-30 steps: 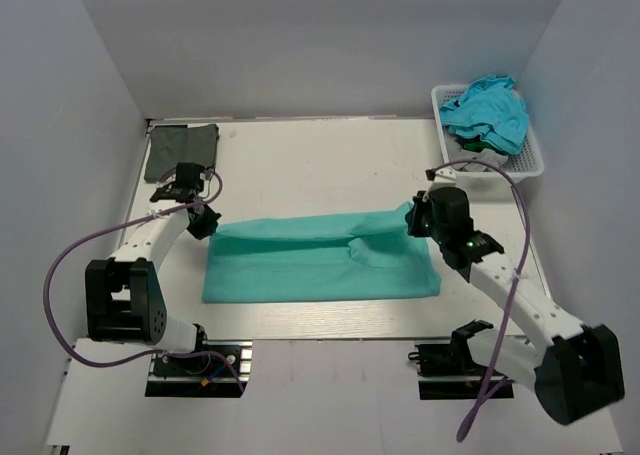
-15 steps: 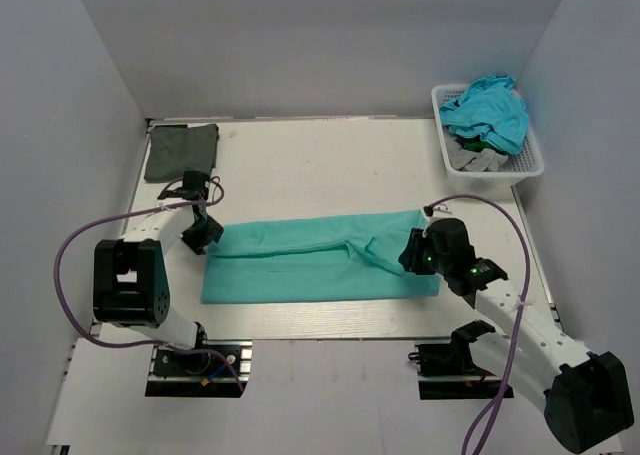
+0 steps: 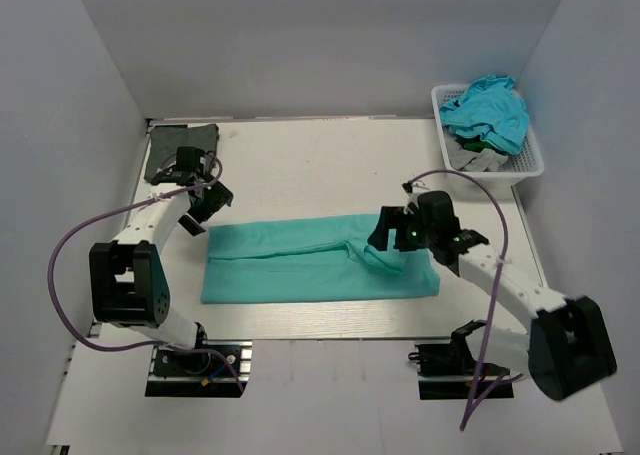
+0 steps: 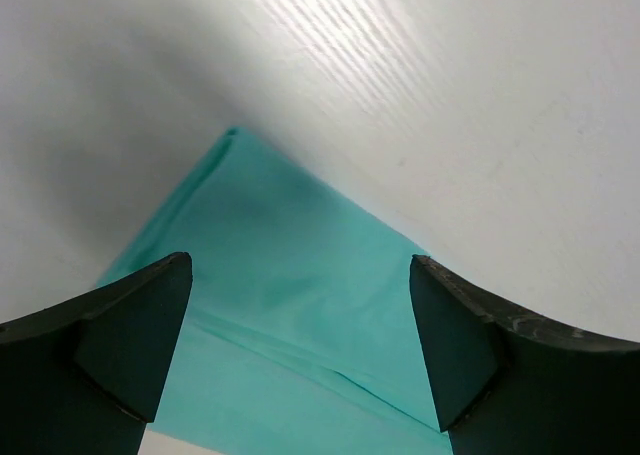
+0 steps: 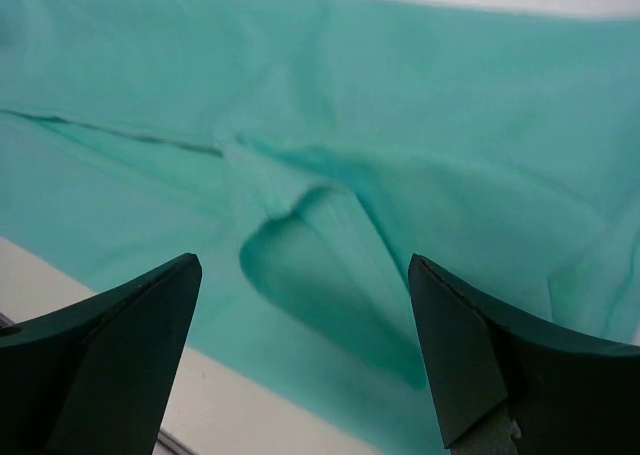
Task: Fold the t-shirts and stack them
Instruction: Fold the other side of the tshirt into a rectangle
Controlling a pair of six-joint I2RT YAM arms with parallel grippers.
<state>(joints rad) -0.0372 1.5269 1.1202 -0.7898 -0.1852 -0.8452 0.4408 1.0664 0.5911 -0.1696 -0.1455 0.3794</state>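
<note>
Lengthwise, the teal t-shirt lies left-to-right across the table.

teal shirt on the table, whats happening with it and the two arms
The teal shirt lies on the table folded into a long band, with a rumpled flap near its right end. The left gripper hangs open above its far left corner and the right gripper open above the flap; neither holds cloth. A dark folded shirt sits far left; more shirts wait in the white basket.

No text, label, brand, number or sign can be read in any view.
</note>
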